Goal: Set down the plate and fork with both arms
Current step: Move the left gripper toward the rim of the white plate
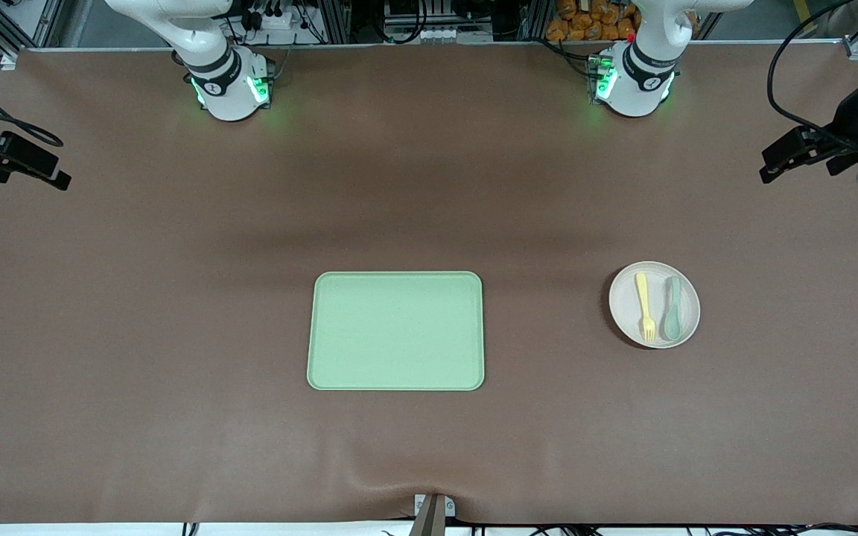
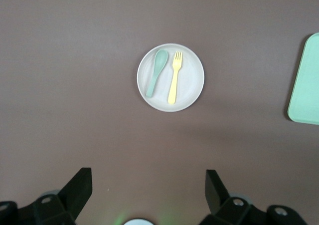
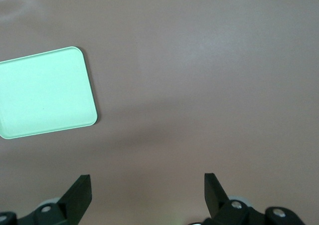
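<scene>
While nothing gripped yet: plate (image 1: 654, 304) sits lower right of front frame, toward left arm's end, fork (image 1: 646, 307) lying on it beside spoon (image 1: 672, 308). Tray (image 1: 396, 330) centre frame, bare, prob. the drop spot. Left gripper (image 2: 148, 187) and right gripper (image 3: 147, 187) both wide open, empty, raised; upper arms cut off at frame top.

One plate (image 1: 654, 304), one fork (image 1: 645, 307), one spoon (image 1: 672, 308), one tray (image 1: 396, 330), two arms (image 1: 213, 52).
</scene>
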